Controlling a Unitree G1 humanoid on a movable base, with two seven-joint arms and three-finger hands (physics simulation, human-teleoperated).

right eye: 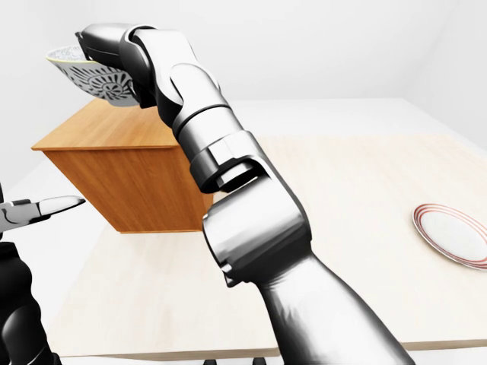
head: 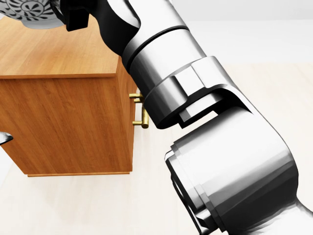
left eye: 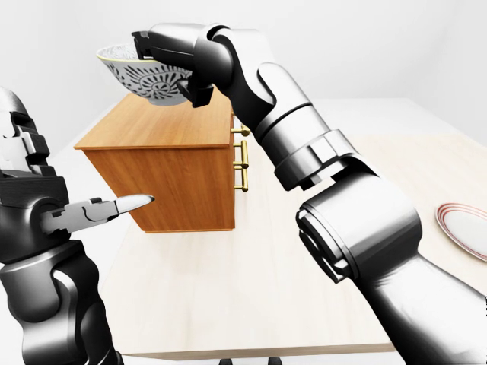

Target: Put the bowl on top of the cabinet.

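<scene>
A white bowl [left eye: 141, 77] with a dark pattern hangs in the air above the far left part of the wooden cabinet's top [left eye: 169, 125]. My right hand [left eye: 152, 47] is shut on its rim, and the arm stretches from the bottom right up to the top left. In the head view the bowl [head: 29, 12] shows only at the top left corner, over the cabinet [head: 58, 49]. My left hand [left eye: 114, 207] stands at the left, level with the cabinet's side, fingers stretched out and holding nothing.
The cabinet stands on a pale table [left eye: 266, 289], brass drawer handles [left eye: 244, 163] on its right face. A white plate with a red rim [right eye: 453, 236] lies at the table's right edge. My right forearm hides much of the head view.
</scene>
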